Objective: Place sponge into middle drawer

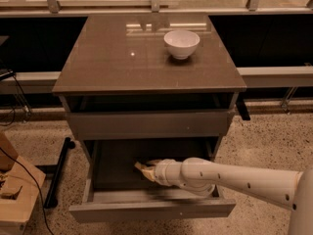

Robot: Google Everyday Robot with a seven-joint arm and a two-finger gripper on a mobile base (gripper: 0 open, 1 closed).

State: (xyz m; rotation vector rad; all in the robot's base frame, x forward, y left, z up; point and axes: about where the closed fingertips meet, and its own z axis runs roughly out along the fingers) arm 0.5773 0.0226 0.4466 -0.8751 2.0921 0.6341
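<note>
the gripper [145,170] has its fingers [151,163] pinched on the sponge [140,167], a small pale yellow lump with a darker edge that pokes out past the fingertips toward the left. the sponge sits low inside the open middle drawer [151,208], over the dark floor near its centre; whether it touches the floor cannot be told. behind the fingers a white cylindrical wrist widens into a rounded joint, and the white arm [239,180] runs from there to the right and slightly downward, crossing the drawer's right wall and leaving at the lower right corner. the drawer's low grey front panel lies just below the gripper. above the fingers is the taller grey drawer front [146,124], and higher still the glossy brown cabinet top [122,58], where a white bowl [181,43] stands up and to the right, well apart from the gripper.
</note>
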